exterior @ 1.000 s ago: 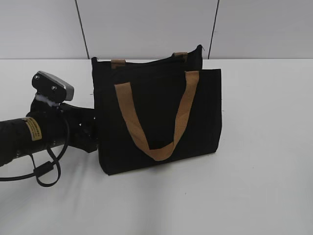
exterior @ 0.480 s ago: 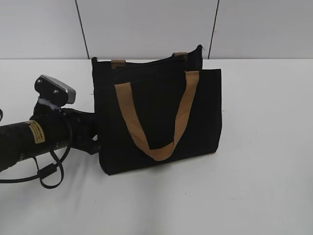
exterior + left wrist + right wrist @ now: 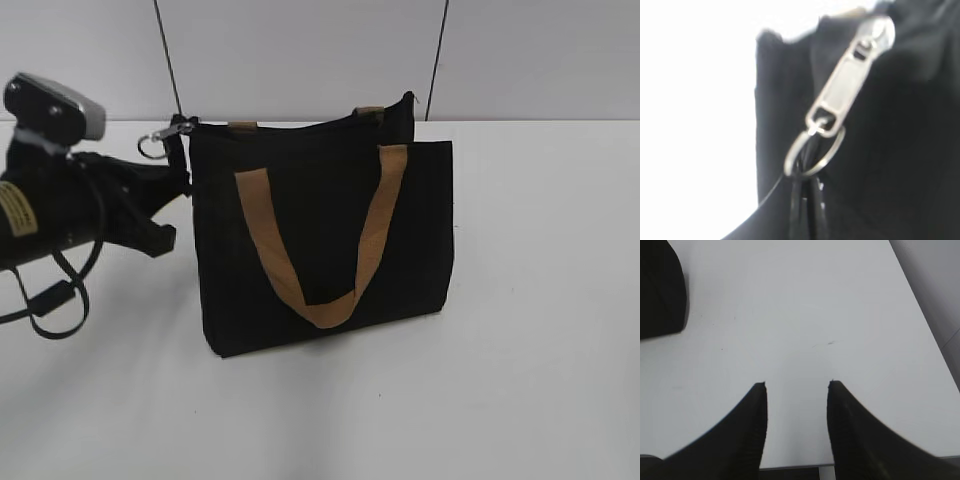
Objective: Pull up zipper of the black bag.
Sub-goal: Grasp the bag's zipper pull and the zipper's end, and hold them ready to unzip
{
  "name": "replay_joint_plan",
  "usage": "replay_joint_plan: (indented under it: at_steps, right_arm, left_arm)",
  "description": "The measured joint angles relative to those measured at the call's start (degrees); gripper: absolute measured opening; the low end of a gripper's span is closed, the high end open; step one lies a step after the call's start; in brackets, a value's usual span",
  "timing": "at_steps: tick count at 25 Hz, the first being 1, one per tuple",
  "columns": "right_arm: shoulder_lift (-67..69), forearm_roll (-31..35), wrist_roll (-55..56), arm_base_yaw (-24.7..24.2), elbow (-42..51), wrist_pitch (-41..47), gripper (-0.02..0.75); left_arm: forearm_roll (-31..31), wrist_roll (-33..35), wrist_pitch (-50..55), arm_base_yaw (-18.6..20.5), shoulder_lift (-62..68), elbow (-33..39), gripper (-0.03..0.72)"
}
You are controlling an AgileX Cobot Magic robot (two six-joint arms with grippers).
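The black bag [image 3: 320, 230] stands upright on the white table, its tan strap handle [image 3: 322, 300] hanging down the front. The zipper's silver slider [image 3: 181, 128] sits at the bag's top left corner, and its ring pull [image 3: 151, 146] sticks out to the left. My left gripper [image 3: 160, 158] is at that corner. In the left wrist view the slider [image 3: 850, 80] and ring [image 3: 815, 152] fill the frame, and my left gripper's fingers [image 3: 807, 205] are shut on the ring. My right gripper [image 3: 796, 385] is open and empty above bare table. A corner of the bag [image 3: 660, 290] shows at its far left.
The white table [image 3: 540, 300] runs to a grey panelled wall [image 3: 300, 50] just behind the bag. The table's front edge [image 3: 795, 465] lies under my right gripper. My left arm's cable [image 3: 50, 300] loops down at the left.
My left arm has risen from beside the bag's lower left side to its top left corner. The zipper's slider and ring pull now show there, pulled out to the left.
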Motion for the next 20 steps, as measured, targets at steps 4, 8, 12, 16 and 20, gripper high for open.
replay_joint_plan:
  at_steps: [4, 8, 12, 16, 20]
  right_arm:
    - [0.0, 0.0, 0.0, 0.0, 0.0, 0.0, 0.318]
    - [0.0, 0.0, 0.0, 0.0, 0.0, 0.0, 0.318]
    - [0.0, -0.31, 0.0, 0.0, 0.0, 0.0, 0.318]
    - [0.28, 0.93, -0.45, 0.0, 0.0, 0.02, 0.318]
    - [5.56, 6.71, -6.79, 0.0, -0.41, -0.42, 0.318]
  left_arm:
    - [0.0, 0.0, 2.28, 0.0, -8.88, 0.0, -0.007]
    - [0.0, 0.0, 3.62, 0.0, -13.38, 0.0, -0.007]
    - [0.0, 0.02, 4.29, 0.0, -14.81, 0.0, -0.007]
    - [0.0, -0.04, 4.48, -0.05, -16.23, 0.0, -0.007]
    - [0.0, -2.41, 4.6, -0.05, -17.01, 0.0, -0.007]
